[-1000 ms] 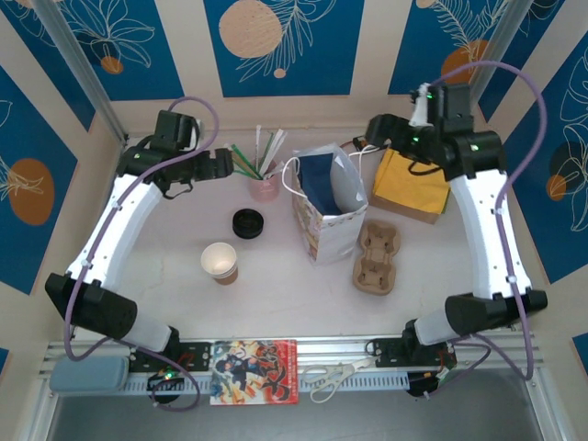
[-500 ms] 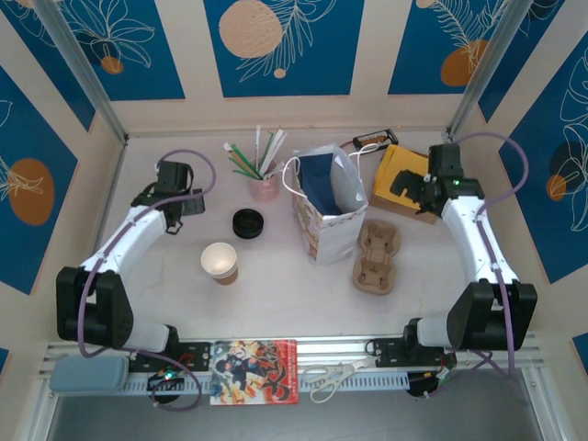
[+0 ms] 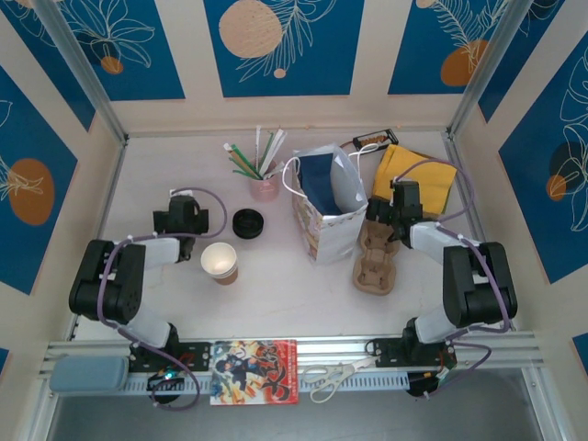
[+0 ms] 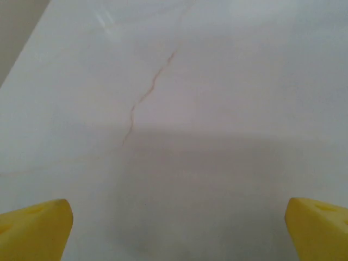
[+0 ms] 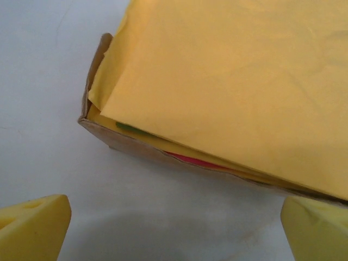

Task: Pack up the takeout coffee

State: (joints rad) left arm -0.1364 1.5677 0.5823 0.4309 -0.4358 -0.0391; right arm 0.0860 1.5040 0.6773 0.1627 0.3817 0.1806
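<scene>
With the left gripper and the right gripper both wide open and empty, the left one's best move looked to be straddling the upright takeout coffee (standing near it, by the black lid) and squeezing gently.

I've got both arms folded low, each upper link lying back toward its base, the elbow pushed outward and the forearm reaching forward and inward. My left gripper points ahead of me, jaws as wide as they go. Its yellow fingertips sit at the two bottom corners of the wrist view with nothing between them. My right gripper is posed much the same on its side, pitched forward and down, its yellow fingertips equally spread and gripping nothing.
</scene>
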